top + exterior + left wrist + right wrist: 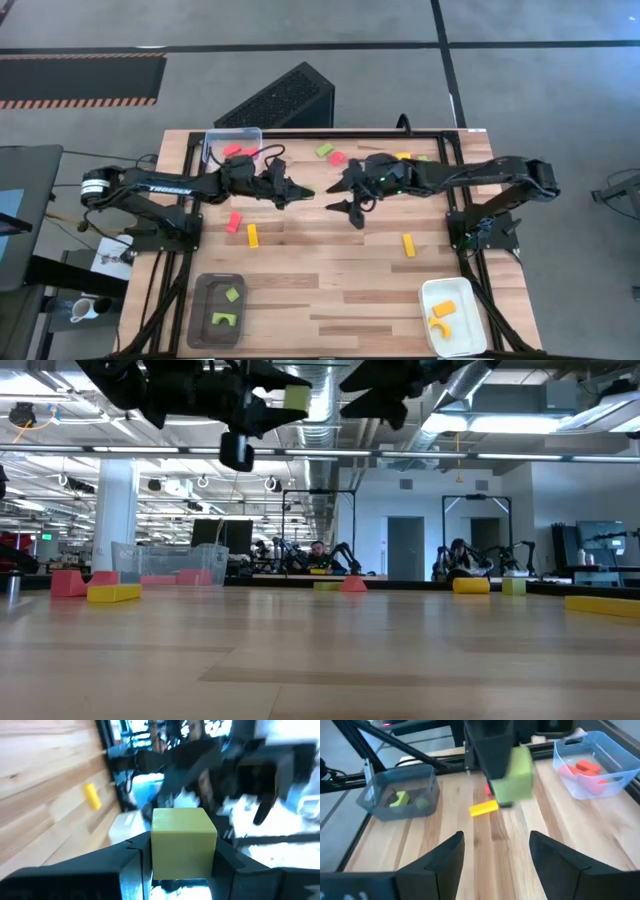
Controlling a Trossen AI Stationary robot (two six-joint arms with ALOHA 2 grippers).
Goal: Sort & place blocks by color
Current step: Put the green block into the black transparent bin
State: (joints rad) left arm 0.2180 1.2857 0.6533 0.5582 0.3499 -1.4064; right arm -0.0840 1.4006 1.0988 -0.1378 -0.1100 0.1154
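**Green cube held aloft between the two arms**

Green it is: the left gripper (182, 865) pinches a light green cube (183, 841) squarely between both fingers, well above the wooden table (330, 280), and the low view shows clear air under it. Facing it from just beyond the cube, the right gripper (496, 851) hangs with its fingers spread wide and nothing between them; the two fingertips sit near each other over mid-table.

Below the left gripper, on the boards, lie a red block (234, 221) and a yellow bar (253, 235), just beside one another. Behind it, at the table's far edge, the clear tray (213, 140) holds red pieces. Off toward the near edge, well apart, sits the dark grey tray (199, 300) with green pieces. Under the right arm, another yellow bar (408, 244) lies alone on open wood, and the white tray (432, 296) occupies the near corner on that side.
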